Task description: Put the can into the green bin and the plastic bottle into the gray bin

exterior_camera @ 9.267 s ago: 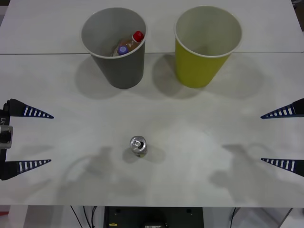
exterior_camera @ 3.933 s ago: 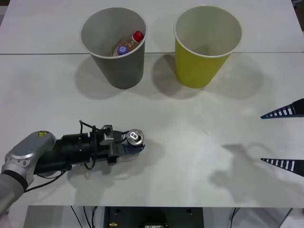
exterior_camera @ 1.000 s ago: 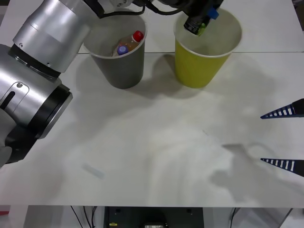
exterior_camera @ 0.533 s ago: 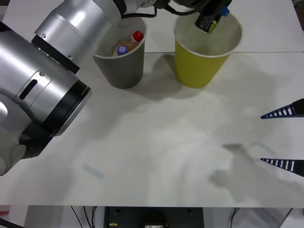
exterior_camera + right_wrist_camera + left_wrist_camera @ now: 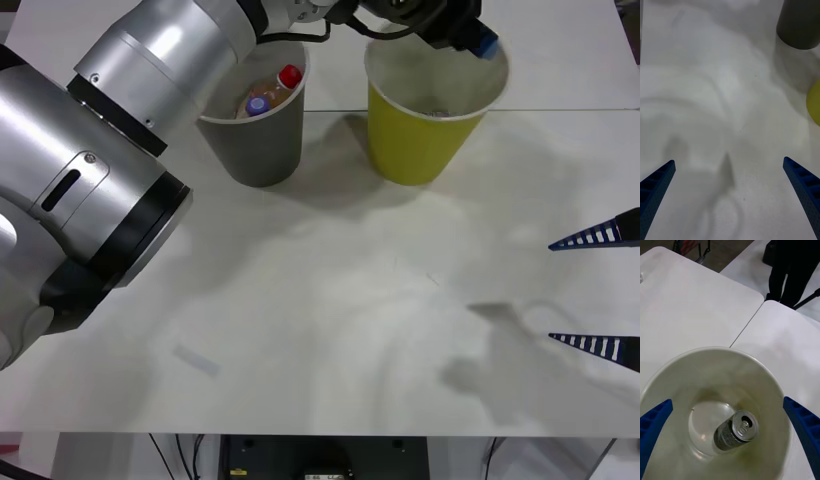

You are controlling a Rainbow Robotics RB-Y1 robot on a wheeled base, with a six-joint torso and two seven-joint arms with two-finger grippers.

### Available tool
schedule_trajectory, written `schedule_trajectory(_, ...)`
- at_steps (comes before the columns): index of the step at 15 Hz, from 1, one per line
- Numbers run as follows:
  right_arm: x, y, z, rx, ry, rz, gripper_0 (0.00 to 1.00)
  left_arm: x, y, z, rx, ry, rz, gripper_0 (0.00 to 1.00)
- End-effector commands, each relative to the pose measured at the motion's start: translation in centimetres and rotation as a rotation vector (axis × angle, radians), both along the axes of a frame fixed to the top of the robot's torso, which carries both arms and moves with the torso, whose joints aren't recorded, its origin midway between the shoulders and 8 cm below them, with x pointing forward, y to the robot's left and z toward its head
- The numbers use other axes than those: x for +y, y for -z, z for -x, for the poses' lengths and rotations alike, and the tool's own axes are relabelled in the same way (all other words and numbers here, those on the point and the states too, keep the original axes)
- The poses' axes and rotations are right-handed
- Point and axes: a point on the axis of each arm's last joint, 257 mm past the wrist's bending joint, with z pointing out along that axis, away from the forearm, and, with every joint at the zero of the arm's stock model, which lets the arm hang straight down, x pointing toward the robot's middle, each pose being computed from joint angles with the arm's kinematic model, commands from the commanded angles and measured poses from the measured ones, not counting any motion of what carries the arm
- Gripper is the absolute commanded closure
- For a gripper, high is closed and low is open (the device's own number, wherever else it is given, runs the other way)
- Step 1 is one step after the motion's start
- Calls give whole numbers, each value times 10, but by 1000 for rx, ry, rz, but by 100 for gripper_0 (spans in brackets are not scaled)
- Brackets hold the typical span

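We see the left gripper (image 5: pixel 470 35) reached far across the white bench (image 5: pixel 330 300), poised over the mouth of the green bin (image 5: pixel 420 140). In the left wrist view its blue fingers (image 5: pixel 655 423) stand wide apart at either side of the bin's pale rim, holding nothing. Below them the can (image 5: pixel 735 430) lies at the bottom of the green bin (image 5: pixel 763 371), tilted against the inner wall with its silver pull-tab top facing up.

Just beside the green bin, on its left in the front view, stands the gray bin (image 5: pixel 255 130). Inside it we make out a plastic bottle with a red cap (image 5: pixel 283 82) and next to it a second one with a blue cap (image 5: pixel 258 104).

The right gripper (image 5: pixel 600 290) waits at the right edge of the bench, well apart from both bins, its ribbed blue fingers (image 5: pixel 657 183) spread open over bare bench surface and gripping nothing.
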Motion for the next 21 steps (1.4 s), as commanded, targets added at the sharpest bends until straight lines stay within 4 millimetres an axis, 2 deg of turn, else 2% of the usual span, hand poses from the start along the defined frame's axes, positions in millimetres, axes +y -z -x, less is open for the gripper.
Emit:
schedule_trajectory(1,0,0,0,0,0,0,0,26,0,0,17,37,-32,0)
schedule_trajectory(2,0,0,0,0,0,0,0,39,-8,1,28,50,-29,0)
schedule_trajectory(4,0,0,0,0,0,0,0,66,-10,7,49,73,-1,0)
schedule_trajectory(12,0,0,0,0,0,0,0,174,10,60,-27,143,-37,0)
schedule_trajectory(15,0,0,0,0,0,0,0,205,18,79,-55,155,-65,0)
schedule_trajectory(21,0,0,0,0,0,0,0,269,66,123,-139,263,-146,0)
